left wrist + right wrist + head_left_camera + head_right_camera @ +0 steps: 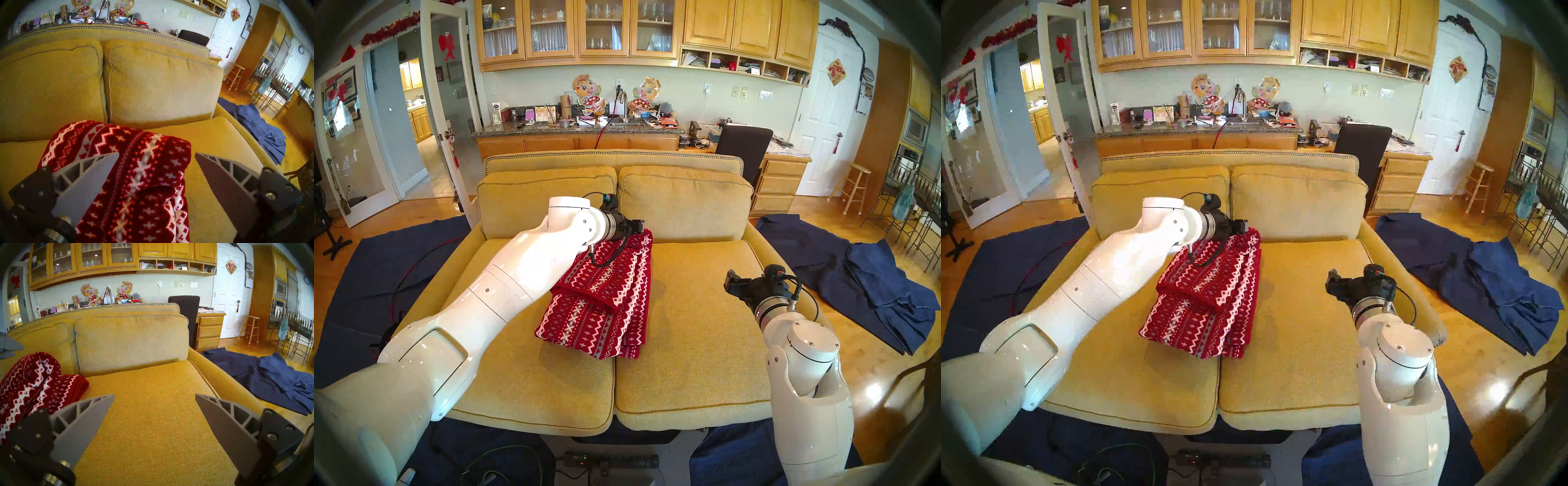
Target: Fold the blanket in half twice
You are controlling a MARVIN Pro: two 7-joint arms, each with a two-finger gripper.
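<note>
Mustard woven upholstery covers the sofa, the surface carrying the work. Navy cloths lie on the floor to its right, well apart from the task. The blanket, red knit with white and grey stripes, sits across the seam between the two seat cushions as a stacked, layered bundle; the upper layer lies skewed over the lower one, edges not flush. The left gripper hovers over the blanket's far end, jaws wide apart, cloth between them but not pinched. The right gripper hangs over the bare right cushion, equally wide open, holding nothing.

Risks, as judged: the raised hump at the far end may slump and undo the alignment; a withdrawing finger could snag the soft knit and drag the top layer off.
</note>
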